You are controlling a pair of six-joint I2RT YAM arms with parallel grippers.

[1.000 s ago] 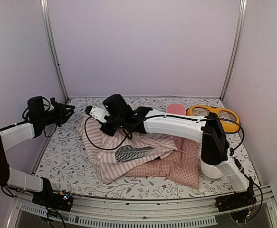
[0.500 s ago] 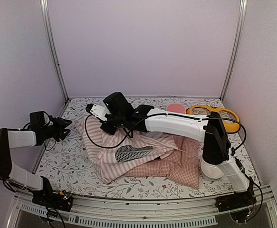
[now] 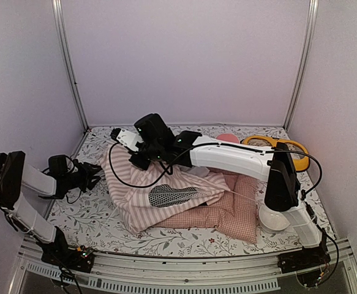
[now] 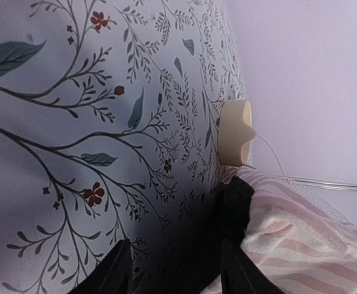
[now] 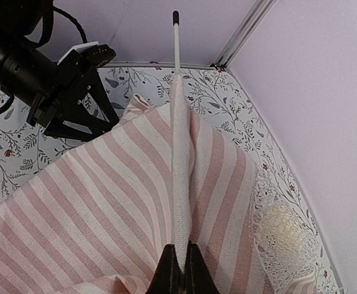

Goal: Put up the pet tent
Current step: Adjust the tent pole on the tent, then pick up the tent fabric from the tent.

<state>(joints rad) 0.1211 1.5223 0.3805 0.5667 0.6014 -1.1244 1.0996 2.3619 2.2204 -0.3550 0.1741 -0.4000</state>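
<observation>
Top external: left hand has dropped low beside pet tent.

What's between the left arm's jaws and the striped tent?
Only a narrow strip of bare flowered table cover; the top view shows it, with the left jaws just short of the pet tent.

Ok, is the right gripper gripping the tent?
Yes, the right gripper is pinched shut on a raised ridge of the tent fabric.

Soft, even pinkish light; left wrist view perhaps slightly blurred.
</observation>
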